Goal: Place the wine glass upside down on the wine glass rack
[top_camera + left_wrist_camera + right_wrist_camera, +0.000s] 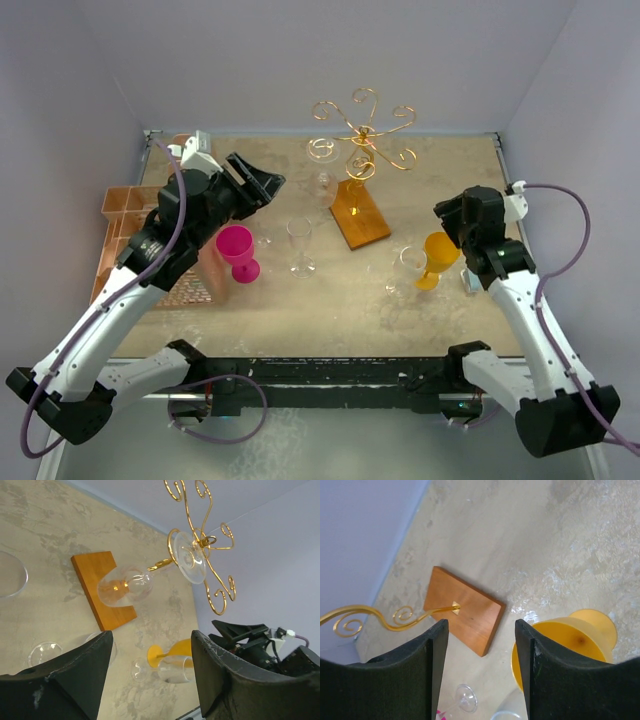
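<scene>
Hanging inverted on wine glass rack (pixel 358 212), far edge: clear wine glass (pixel 125 586). Both spread wide, empty: left gripper (pixel 150 645), right gripper (pixel 480 630).

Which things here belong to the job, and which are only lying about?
Job: rack, hung clear glass, yellow glass, left gripper.
Lying about: pink glass, upright clear glass, clear glass beside the yellow one, crate.

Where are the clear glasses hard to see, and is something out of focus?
Top external: soft, even light; the standing clear glass nearly melts into the table. Left wrist: the hanging glass is sharp, with glints. Right wrist: the yellow glass looks soft.
</scene>
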`<action>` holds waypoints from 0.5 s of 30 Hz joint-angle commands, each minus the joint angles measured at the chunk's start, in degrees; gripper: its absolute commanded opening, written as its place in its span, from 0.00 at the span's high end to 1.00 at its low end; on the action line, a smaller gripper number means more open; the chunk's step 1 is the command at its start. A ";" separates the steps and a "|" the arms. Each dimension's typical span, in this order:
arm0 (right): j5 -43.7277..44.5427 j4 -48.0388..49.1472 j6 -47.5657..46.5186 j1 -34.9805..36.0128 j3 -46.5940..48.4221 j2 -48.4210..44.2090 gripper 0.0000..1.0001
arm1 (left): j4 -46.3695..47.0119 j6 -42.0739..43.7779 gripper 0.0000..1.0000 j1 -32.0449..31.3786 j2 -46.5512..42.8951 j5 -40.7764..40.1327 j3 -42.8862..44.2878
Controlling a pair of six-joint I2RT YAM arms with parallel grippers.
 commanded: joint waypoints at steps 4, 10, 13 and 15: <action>1.23 0.40 -1.21 -0.06 -0.99 -3.86 0.42 | 1.69 0.24 0.39 0.16 0.01 -1.21 -0.56; 0.55 0.48 -1.92 -0.06 -1.75 -4.36 0.42 | 1.20 -0.05 0.39 0.16 -0.94 -2.50 -0.34; -0.11 1.12 -1.59 -0.06 -3.63 -4.05 0.42 | 1.20 -0.42 0.39 0.16 -1.64 -3.06 -0.42; -0.03 0.77 -1.61 -0.06 -3.51 -2.80 0.42 | 1.09 -0.54 0.39 0.16 -2.36 -3.53 -0.58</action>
